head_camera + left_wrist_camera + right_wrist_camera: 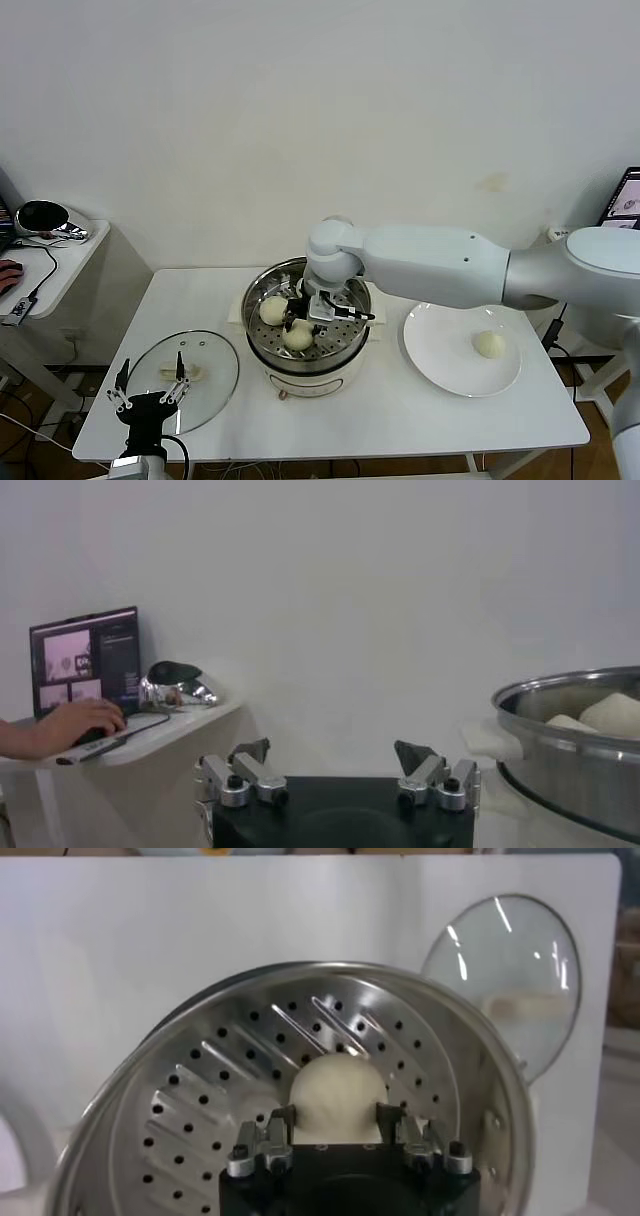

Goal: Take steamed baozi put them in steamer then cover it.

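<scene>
The right gripper (338, 1130) holds a creamy-white round bun (338, 1098) inside the shiny steel steamer pot (262, 285); releasing it should come next, while the left gripper (150, 393) waits wide open at the bench's (400, 410) front-left edge

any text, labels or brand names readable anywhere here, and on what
None can be read.
Laptop screen on the side desk: windows with text, too small and blurred to read.
Monitor at the right edge of the head view: content too small to read.
Steamer, cover, plate: no markings visible.
</scene>
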You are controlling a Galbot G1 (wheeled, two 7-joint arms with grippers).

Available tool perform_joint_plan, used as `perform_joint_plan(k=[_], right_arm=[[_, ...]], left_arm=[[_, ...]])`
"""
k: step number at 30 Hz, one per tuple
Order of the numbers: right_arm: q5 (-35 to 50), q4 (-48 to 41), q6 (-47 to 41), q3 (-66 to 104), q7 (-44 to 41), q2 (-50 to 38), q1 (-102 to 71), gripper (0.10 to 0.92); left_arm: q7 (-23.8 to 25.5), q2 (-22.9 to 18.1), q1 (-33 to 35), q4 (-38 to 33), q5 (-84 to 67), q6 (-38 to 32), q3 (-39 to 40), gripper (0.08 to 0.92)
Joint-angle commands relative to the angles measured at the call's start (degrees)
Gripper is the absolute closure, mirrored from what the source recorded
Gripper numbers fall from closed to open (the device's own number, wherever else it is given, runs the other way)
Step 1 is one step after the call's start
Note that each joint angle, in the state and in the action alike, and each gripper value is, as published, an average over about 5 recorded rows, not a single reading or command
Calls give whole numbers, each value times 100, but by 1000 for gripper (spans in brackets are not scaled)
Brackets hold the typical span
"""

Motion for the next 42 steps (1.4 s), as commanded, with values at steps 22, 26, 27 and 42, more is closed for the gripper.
perform_joint_plan(k=[22, 26, 27, 42], right_arm=[[2539, 1407, -2621, -896, -293, -2146, 2255, 203], [2755, 1887, -3778, -1114, -169, -2925, 2402, 203], [2774, 1976, -3953, -1133, -138, -3133, 2380, 203], [1429, 1308, -4159, 1150, -126, -5221, -781, 203]], left_arm=[[9, 166, -127, 37, 2, 18, 132, 177], [12, 230, -143, 31, 11, 23, 202, 177], [13, 243, -143, 25, 13, 24, 216, 177], [18, 345, -40, -8, 51, 10, 246, 177]])
